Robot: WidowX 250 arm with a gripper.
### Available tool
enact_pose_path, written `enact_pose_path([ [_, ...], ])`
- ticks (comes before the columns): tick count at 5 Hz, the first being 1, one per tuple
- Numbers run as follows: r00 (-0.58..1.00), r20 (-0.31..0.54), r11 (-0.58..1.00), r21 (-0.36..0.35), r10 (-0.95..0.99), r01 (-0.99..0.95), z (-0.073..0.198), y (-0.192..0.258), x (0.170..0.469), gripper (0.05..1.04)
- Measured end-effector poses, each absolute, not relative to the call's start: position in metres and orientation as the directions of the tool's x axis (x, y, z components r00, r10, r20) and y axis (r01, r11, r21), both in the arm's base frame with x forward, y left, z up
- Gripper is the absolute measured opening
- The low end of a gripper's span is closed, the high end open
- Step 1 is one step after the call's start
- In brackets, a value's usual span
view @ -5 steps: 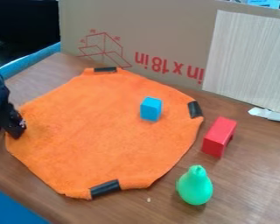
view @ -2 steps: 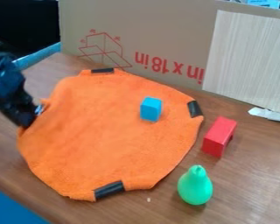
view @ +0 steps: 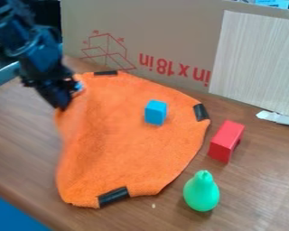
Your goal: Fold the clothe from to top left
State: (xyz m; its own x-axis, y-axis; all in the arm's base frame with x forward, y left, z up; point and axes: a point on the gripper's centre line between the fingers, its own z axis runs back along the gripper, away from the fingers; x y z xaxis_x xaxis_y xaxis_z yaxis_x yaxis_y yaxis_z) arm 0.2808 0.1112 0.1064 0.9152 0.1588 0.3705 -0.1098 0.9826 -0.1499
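Cloth (view: 126, 151) at gripper (view: 65, 101): matt, fuzzy fabric; strip (view: 113, 195) below gripper smooth, tape-like. Tabletop (view: 23, 135) under gripper: wood-look, smooth, slight sheen. Cube (view: 155, 113) just R of gripper & block (view: 225, 141) farther R: smooth, low-gloss. Pear (view: 201, 193), lower R: smooth, plastic-look, semi-gloss. Box (view: 171, 27) behind gripper: matt cardboard. Panel (view: 258, 58), far R: matt, fine-grained.

cloth (view: 126, 153): orange, black patches (view: 114, 196) | cube (view: 156, 112): blue | block (view: 226, 140): red | pear (view: 201, 194): green | table (view: 261, 189): brown wood-grain | cardboard (view: 171, 27): tan, red lettering (view: 175, 68)
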Motion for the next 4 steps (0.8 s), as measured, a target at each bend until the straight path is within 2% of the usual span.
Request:
enact_pose_path([
  [1,0.924,0.337,0.979,-0.155,0.181,-0.136,0.100,0.093,0.302,0.053],
  [4,0.916,0.324,0.967,-0.169,0.235,-0.189,0.096,0.040,0.353,0.053],
])
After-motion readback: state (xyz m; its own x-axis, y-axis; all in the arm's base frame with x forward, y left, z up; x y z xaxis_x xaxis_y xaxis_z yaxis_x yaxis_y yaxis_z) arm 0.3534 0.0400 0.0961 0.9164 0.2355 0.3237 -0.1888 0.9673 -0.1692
